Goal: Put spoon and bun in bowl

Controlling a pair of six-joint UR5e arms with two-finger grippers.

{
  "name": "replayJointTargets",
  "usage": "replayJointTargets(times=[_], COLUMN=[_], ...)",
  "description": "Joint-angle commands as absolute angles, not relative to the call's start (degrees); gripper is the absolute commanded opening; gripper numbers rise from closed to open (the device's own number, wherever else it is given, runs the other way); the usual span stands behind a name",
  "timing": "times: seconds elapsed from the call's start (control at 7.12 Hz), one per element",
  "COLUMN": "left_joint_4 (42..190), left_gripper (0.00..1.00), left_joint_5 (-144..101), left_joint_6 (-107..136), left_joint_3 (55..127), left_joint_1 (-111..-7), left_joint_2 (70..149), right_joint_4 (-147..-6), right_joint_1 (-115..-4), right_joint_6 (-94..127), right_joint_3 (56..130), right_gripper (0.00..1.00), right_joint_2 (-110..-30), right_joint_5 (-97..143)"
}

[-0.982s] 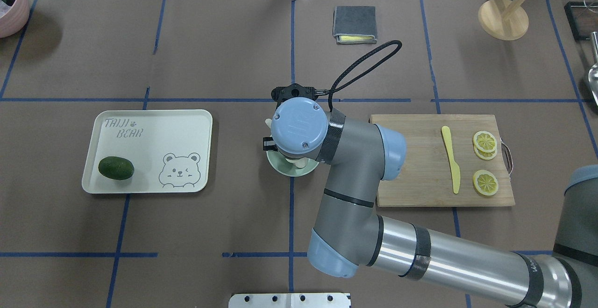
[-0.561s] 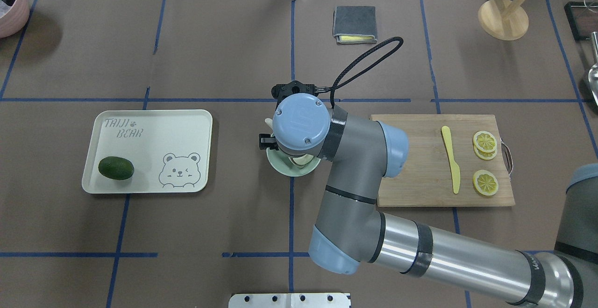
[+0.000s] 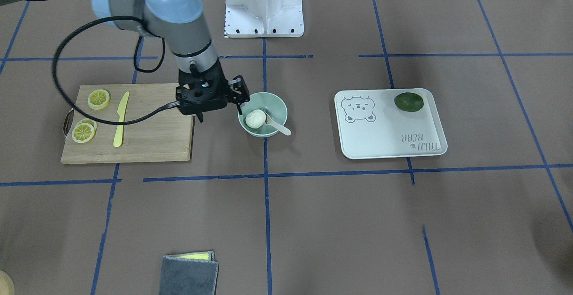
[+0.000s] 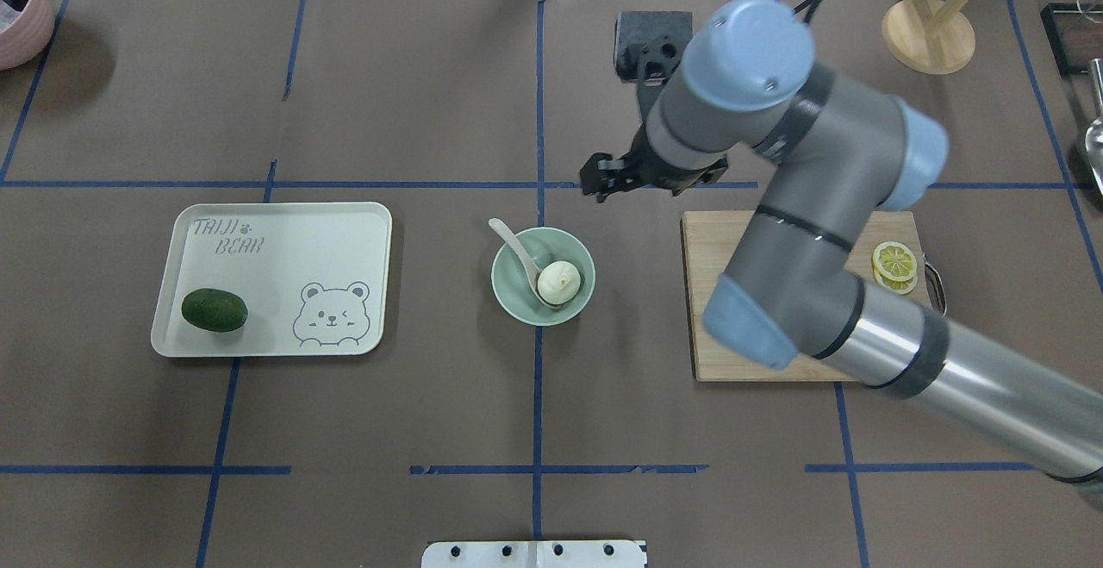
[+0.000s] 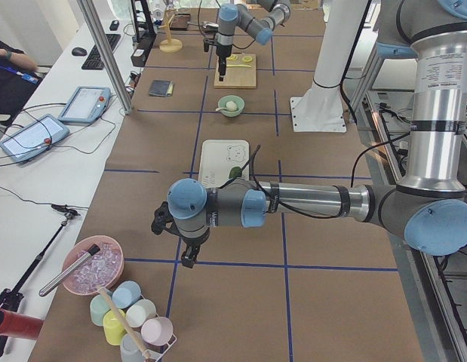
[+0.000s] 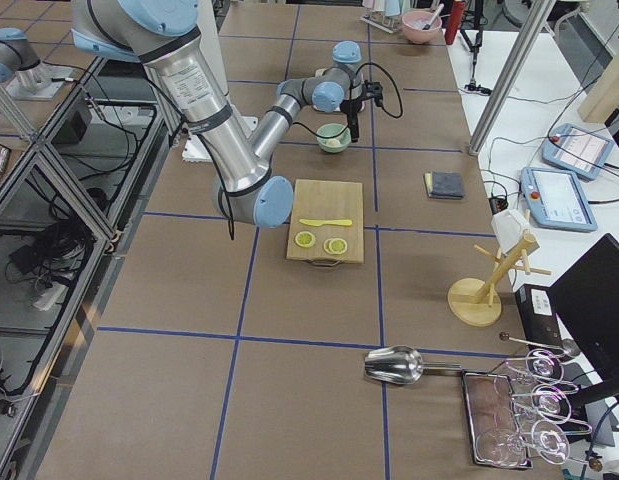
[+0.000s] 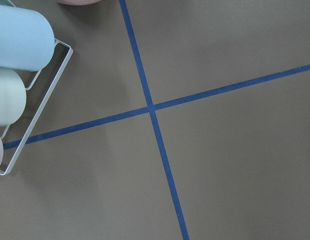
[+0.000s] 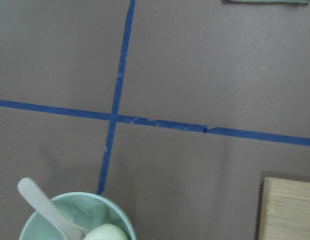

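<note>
You've got bun (image 4: 560,280) and spoon (image 4: 514,248) in bowl (image 4: 515,302), mid-tabletop between left and right edges, right jaws apart, empty, raised beside bowl, left jaws near left edge, wide open.

The one legible text is "TAIJI BEAR", in pale outlined capitals on two lines on the tray (image 4: 345,236), with a small paw print (image 4: 247,227) after "TAIJI". In the overhead view it reads upright at the tray's 10 o'clock corner, and a winking bear face (image 4: 332,314) is drawn at 5 o'clock. In the front-facing view the same words stand upside down at the tray's 5 o'clock corner. The tablet (image 5: 84,103) screens in the left side view are too small to read.
</note>
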State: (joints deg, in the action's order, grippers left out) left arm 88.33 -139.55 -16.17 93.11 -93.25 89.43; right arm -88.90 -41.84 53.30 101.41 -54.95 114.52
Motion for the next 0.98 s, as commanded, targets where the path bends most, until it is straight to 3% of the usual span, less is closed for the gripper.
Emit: replayJointTargets(times=[0.0,0.42,0.84], left_joint_4=[88.07,88.15,88.42], left_gripper=[1.0,1.0,1.0], left_joint_5=[-137.65,-135.79,-135.88], left_joint_6=[-16.0,-16.17,-16.79], left_joint_3=[93.43,94.13,95.54], left_joint_1=[-93.25,-93.34,-93.34], left_joint_2=[89.38,87.82,86.66], right_joint_4=[-88.95,-89.38,-89.56], right_joint_1=[-54.35,-72.45,-85.14], right_joint_6=[33.85,0.89,-6.5], right_joint_3=[104.4,104.42,104.15], right_gripper=[1.0,1.0,1.0], right_joint_2=[-65.68,-82.65,-94.71], right_joint_5=[125.39,131.29,134.47])
